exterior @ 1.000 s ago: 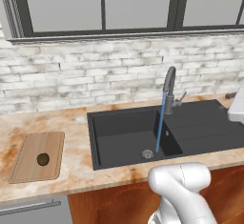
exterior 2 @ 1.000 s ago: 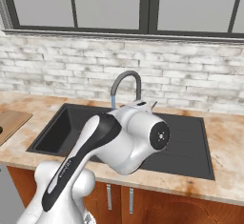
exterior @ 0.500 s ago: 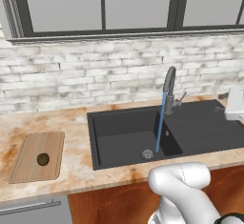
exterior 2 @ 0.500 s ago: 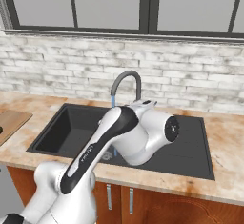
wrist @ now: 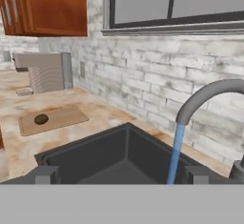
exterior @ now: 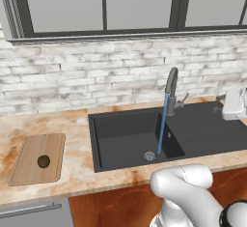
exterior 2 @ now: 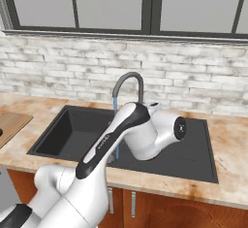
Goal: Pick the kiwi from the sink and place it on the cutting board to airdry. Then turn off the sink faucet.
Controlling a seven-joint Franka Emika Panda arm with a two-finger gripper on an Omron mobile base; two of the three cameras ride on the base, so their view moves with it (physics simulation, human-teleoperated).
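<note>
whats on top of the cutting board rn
The kiwi lies on the cutting board, toward its near half. The rest of the board's top is bare wood. What is under the kiwi is covered.

Wall: whitewashed grey-white brick backsplash (exterior: 72, 83) behind the counter.
Window: wide dark-framed window with frosted grey panes (exterior 2: 111, 4) above the bricks.
Counter: mottled beige-and-rust stone countertop (exterior: 72, 124).
Cabinets: reddish-brown wooden base cabinets (exterior 2: 160, 207) below; matching wall cabinet (wrist: 45, 6) at the counter's far end.
Light: even, soft.
</note>
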